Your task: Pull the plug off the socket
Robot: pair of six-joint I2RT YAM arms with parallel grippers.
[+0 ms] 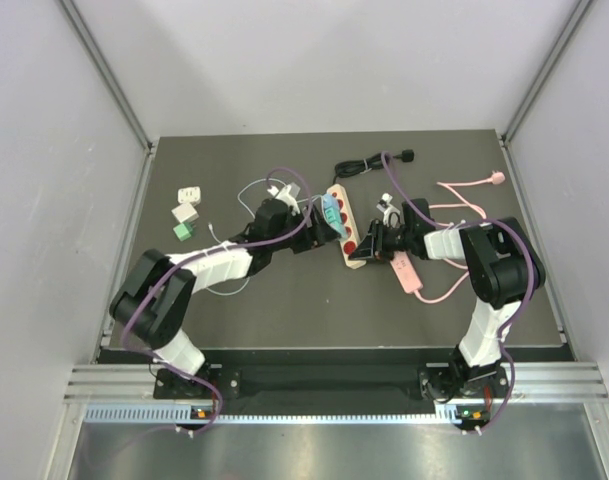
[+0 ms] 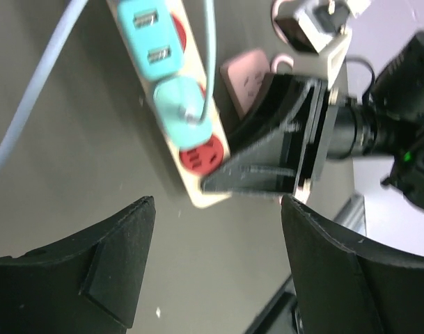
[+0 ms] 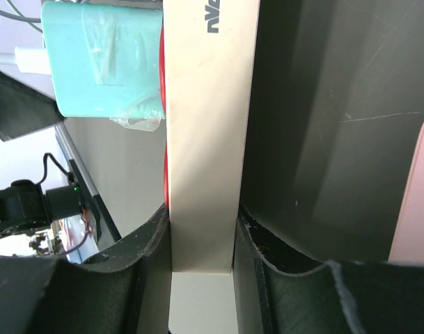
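Plug [image 1: 329, 212] sits in a socket strip [image 1: 346, 232] on dark table [image 1: 284, 300]; right gripper [image 3: 201, 236] clamps the strip, left gripper [image 2: 217, 205] gapes.

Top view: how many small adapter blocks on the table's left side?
3, clustered left of the power strip: rear white block, middle white block, green block nearest the camera. Others may be hidden from this view.

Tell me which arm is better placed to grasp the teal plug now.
Left. The left hand is open and faces the teal plug just ahead. The right hand is shut on the power strip at its end, so it likely braces it.
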